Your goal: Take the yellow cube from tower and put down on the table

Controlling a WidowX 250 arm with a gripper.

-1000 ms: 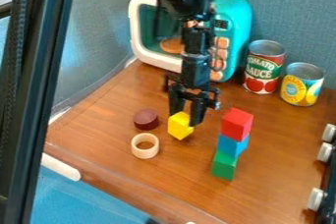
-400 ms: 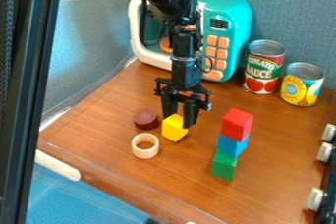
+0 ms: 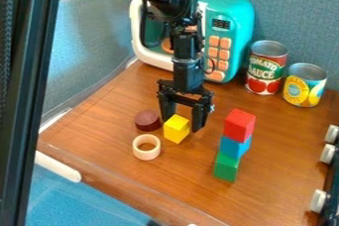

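Spreading is what has changed: the jaws, nearly closed on the yellow cube (image 3: 176, 129) a moment ago, are now apart around it, and the cube sits on the table (image 3: 182, 183), left of the tower (image 3: 235, 146). Its left side looks very near 1 jaw, so a crooked lift might drag or tip it. Sideways travel to the left could push it into the brown disc (image 3: 147, 120) or wooden ring (image 3: 147, 157); a low swing right could topple the 3 stacked blocks. Rising straight up seems safest.
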